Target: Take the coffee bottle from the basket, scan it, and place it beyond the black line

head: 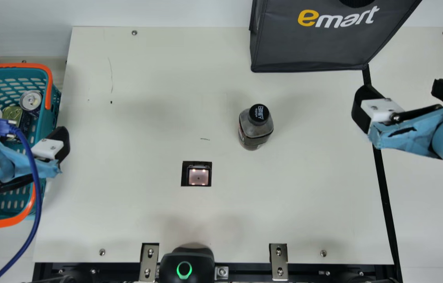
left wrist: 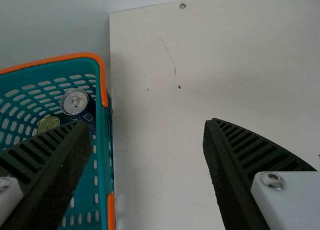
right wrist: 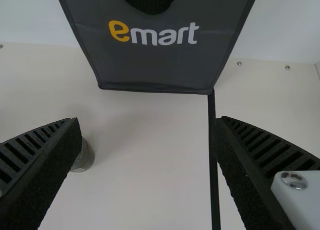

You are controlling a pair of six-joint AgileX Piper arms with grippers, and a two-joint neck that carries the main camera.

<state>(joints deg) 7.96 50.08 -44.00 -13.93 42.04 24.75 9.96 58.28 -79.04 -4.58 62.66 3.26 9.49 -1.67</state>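
In the main view the coffee bottle (head: 256, 126), dark with a black cap, stands upright on the table, right of the scanner window (head: 198, 175) and left of the black line (head: 383, 192). My left gripper (head: 61, 143) is over the basket's right side; in the left wrist view that gripper (left wrist: 150, 145) is open with nothing between its fingers. My right gripper (head: 398, 94) hangs above the black line. The right wrist view has this gripper (right wrist: 147, 140) open, the bottle (right wrist: 84, 156) partly hidden behind one finger. The teal basket (head: 44, 125) with orange handles holds cans.
A dark grey bag (head: 312, 43) stands at the back right, beside the black line's far end. A black device with a green ring (head: 184, 270) sits at the front edge between metal brackets. A blue cable (head: 37, 196) hangs from the left arm.
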